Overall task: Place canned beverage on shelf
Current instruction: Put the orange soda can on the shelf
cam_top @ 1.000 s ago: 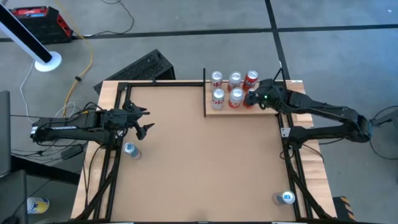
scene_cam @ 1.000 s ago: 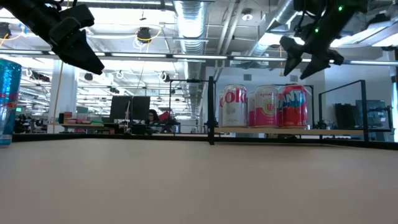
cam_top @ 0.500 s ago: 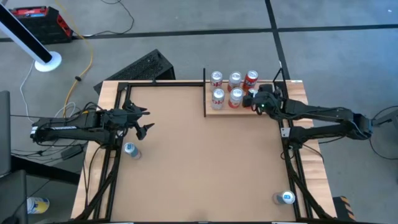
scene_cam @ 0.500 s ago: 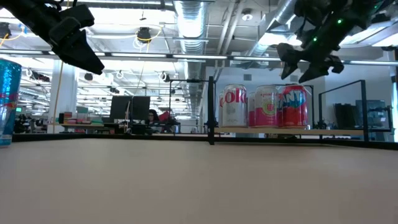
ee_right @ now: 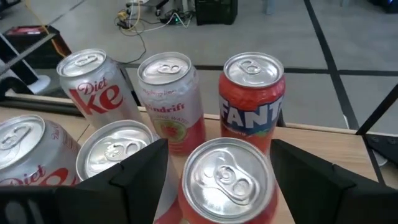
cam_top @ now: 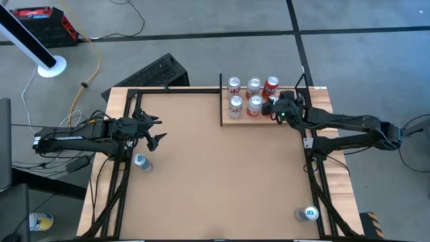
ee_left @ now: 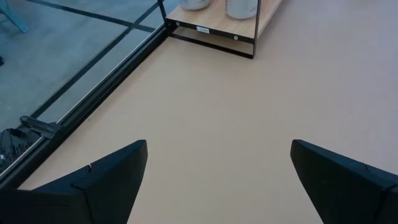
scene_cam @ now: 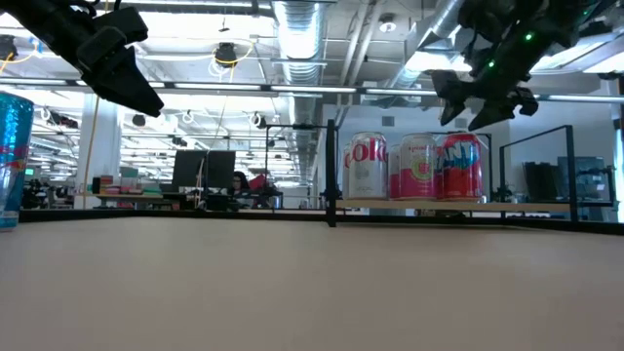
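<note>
Here my right pincer [cam_top: 273, 107] hung just above the near right corner of the shelf [cam_top: 232, 119], its fingers spread either side of the top of a red can [ee_right: 227, 180] standing upright on the plank and, as far as I could tell, not pressing on it. That can stood just in front of the Fanta can [ee_right: 252, 102], with the Diet Coke can [ee_right: 93, 84] and a pink-labelled can [ee_right: 169, 99] in the back row and two more silver-topped cans beside it in front. I judged the placing itself done, so the careful part was the retreat: lifting straight up until the fingers were above the rim before swinging away, since any sideways drift could have tipped this can into its close neighbours. My left pincer [cam_top: 153, 131] waited wide open and empty over the left side of the surface [cam_top: 215, 175], near a blue can [cam_top: 140, 161] on the left edge, the likeliest next pick; another blue can [cam_top: 309, 214] stood near the front right corner.
</note>
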Available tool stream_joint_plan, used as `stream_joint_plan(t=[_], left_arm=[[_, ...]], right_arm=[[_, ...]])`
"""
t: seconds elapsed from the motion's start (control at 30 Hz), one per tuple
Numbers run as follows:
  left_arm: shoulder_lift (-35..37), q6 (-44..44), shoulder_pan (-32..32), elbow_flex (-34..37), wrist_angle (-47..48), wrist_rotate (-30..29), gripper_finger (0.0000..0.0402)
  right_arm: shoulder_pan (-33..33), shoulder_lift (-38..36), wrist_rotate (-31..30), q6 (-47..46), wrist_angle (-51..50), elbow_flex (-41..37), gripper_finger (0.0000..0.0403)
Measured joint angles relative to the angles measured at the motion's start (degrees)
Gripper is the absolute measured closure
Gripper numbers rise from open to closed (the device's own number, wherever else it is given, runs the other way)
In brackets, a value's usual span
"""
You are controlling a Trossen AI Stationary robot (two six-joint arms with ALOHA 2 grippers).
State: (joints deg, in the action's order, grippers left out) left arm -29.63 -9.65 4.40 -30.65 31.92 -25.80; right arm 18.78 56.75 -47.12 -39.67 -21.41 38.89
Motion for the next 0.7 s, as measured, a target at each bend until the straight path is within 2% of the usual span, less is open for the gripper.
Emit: stream_joint_plan(t=[0.17, 0.33, 0.7], left_arm=[[0.0, 0.0, 0.0, 0.0, 0.0, 0.0, 0.0019], [0.0, 0.0, 0.0, 0.0, 0.0, 0.3, 0.0019], [0.0, 0.4, 0.0, 0.0, -0.2, 1.3, 0.0019]], right_arm=[[-0.8, 4.1, -1.7, -0.8, 1.2, 0.0, 0.0100], [-1.2, 7.4, -6.1, -0.7, 1.2, 0.0, 0.0100], [-1.5, 8.2, -7.1, 1.5, 1.4, 0.1, 0.0099]])
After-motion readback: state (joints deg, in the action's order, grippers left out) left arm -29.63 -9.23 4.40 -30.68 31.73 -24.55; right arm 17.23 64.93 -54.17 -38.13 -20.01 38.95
